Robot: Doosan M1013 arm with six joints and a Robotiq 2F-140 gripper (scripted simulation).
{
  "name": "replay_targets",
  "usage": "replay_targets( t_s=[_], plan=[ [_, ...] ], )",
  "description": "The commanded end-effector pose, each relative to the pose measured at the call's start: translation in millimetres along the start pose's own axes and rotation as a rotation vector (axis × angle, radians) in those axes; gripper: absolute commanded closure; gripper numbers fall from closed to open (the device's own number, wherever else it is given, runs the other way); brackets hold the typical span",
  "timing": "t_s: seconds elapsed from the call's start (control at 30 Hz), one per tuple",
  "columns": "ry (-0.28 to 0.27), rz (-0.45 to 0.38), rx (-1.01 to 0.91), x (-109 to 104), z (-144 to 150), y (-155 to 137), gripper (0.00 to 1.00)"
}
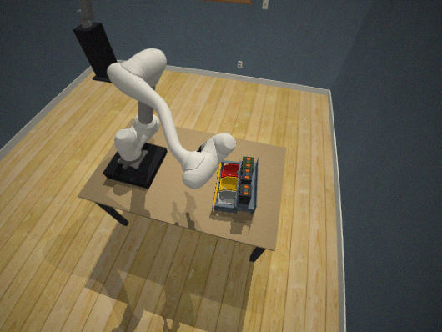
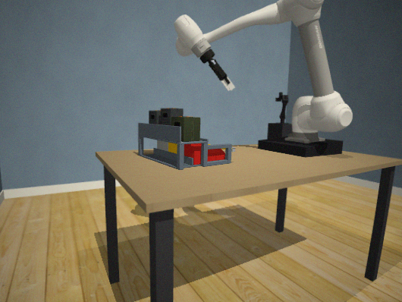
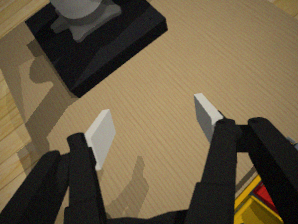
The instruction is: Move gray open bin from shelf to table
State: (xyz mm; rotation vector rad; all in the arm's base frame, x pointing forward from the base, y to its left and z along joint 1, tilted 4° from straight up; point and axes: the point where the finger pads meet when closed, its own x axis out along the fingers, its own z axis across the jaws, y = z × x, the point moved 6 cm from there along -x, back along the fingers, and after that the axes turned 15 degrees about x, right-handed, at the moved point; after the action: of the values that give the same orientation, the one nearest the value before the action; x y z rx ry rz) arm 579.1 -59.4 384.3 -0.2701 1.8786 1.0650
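The gray bin [image 1: 227,198] sits in the lower front row of the blue-gray shelf [image 2: 159,131], at the end nearest the camera in the top view. The yellow bin [image 1: 228,183] [image 3: 256,214] is beside it and the red bin [image 1: 230,170] [image 2: 216,155] is beyond that. Small parts inside the gray bin are too small to tell. My gripper [image 2: 229,84] [image 3: 153,114] is open and empty. It hangs tilted, high above the table top [image 2: 246,172] [image 3: 160,75], on the robot-base side of the shelf. The arm hides the gripper in the top view.
Several dark boxes with orange marks, among them a green one [image 1: 248,162] [image 2: 190,129], stand on the shelf's upper level behind the bins. A yellow strip [image 1: 217,189] runs along the shelf front. The black robot base [image 1: 138,167] [image 2: 299,146] [image 3: 95,55] stands at the table's other end.
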Motion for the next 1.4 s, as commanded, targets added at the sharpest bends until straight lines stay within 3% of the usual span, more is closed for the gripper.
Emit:
replay_targets(
  t_s=[0.0,0.1,0.27,0.67,0.83,1.23,1.37],
  plan=[
    [0.002,0.0,-0.003,0.3,1.0,0.4,0.43],
    [0.002,0.0,-0.003,0.3,1.0,0.4,0.43],
    [0.157,-0.062,-0.201,1.2,9.8,5.0,0.43],
    [0.157,-0.062,-0.201,1.2,9.8,5.0,0.43],
    [0.311,-0.125,-0.4,3.6,17.2,11.2,0.43],
    [0.311,-0.125,-0.4,3.6,17.2,11.2,0.43],
    [0.311,-0.124,-0.399,-27.2,7.4,34.8,0.43]
  ],
)
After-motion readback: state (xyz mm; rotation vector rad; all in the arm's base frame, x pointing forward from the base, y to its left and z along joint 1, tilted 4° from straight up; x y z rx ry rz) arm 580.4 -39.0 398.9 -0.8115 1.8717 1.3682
